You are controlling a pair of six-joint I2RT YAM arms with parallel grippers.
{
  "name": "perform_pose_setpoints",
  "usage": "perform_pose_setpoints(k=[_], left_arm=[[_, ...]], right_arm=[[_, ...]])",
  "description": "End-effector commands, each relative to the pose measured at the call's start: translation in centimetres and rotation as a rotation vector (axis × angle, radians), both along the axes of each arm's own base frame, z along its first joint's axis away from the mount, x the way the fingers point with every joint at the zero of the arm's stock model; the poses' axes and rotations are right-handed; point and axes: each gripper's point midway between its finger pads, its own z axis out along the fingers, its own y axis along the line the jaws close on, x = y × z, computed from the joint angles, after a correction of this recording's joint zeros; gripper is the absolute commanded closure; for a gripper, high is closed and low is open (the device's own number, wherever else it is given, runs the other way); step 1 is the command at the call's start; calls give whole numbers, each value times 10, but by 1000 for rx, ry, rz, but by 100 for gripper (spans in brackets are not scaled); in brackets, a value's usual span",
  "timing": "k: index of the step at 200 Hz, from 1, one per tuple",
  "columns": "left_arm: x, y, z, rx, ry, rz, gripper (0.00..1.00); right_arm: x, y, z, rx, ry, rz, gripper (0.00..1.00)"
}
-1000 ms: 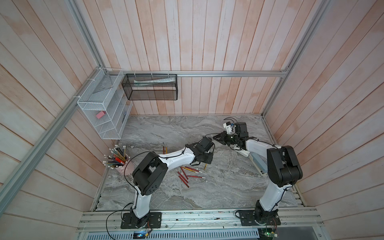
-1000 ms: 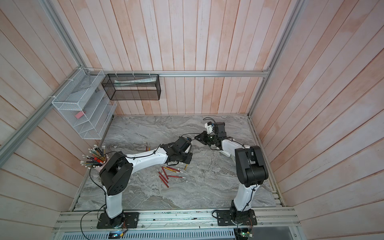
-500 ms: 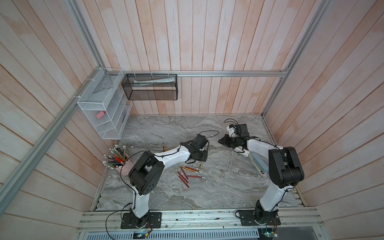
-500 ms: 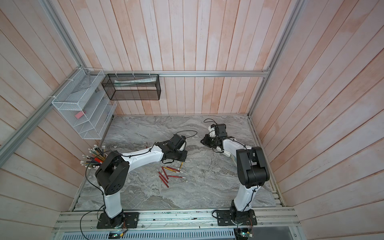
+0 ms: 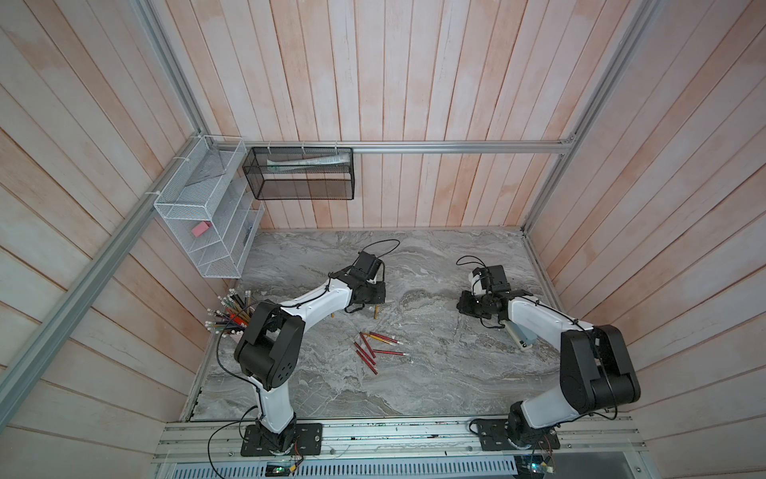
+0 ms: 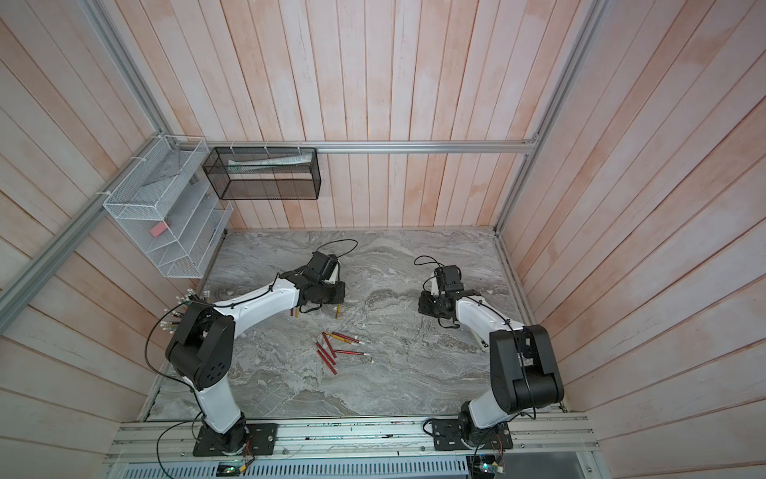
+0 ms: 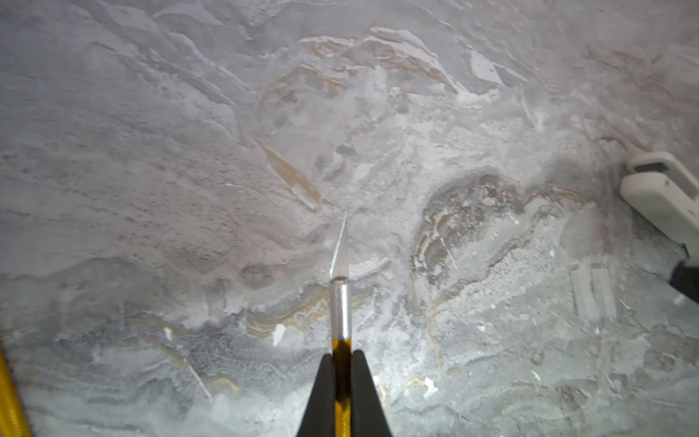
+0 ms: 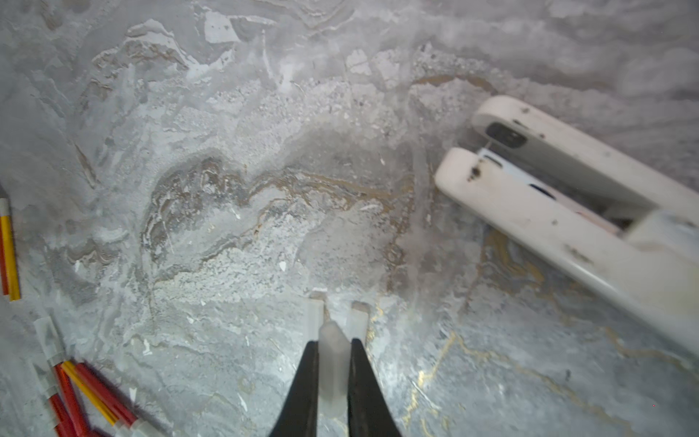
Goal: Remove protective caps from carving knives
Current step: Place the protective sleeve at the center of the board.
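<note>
Soft, even light from above fills both top views. The wooden walls (image 5: 414,83) read bright, and the arms (image 5: 315,300) cast only faint, blurred shadows on the grey counter (image 5: 435,385). The metal rails (image 5: 456,147) lean outward near the frame edges, a wide-angle stretch. Both wrist views dim toward the far corners, with pale glare on the counter near each hand.

The knife (image 7: 339,302) in the left hand (image 7: 342,353) is sharp and its blade glints. The cap (image 8: 333,363) in the right hand (image 8: 333,342) looks milky. The stapler (image 8: 567,196) and loose knives (image 8: 87,393) smear at the edges.
</note>
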Motion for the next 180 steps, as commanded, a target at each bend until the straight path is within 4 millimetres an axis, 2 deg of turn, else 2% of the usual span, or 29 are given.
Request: perform_pose_setpoints(k=[1, 36, 68, 124, 159, 180], left_arm=[[5, 15, -9, 11, 16, 32, 100], [12, 25, -12, 16, 16, 55, 100], [15, 28, -14, 19, 19, 61, 100], [16, 37, -30, 54, 46, 76, 100], [20, 41, -32, 59, 46, 87, 100], [21, 44, -33, 63, 48, 93, 100]], right_arm=[[-20, -22, -15, -92, 68, -27, 100], [-31, -23, -31, -92, 115, -14, 98], [-31, -21, -38, -84, 127, -7, 94], [-30, -22, -49, -78, 149, -6, 80], [-31, -22, -51, -75, 150, -9, 70], [-31, -23, -50, -72, 146, -13, 69]])
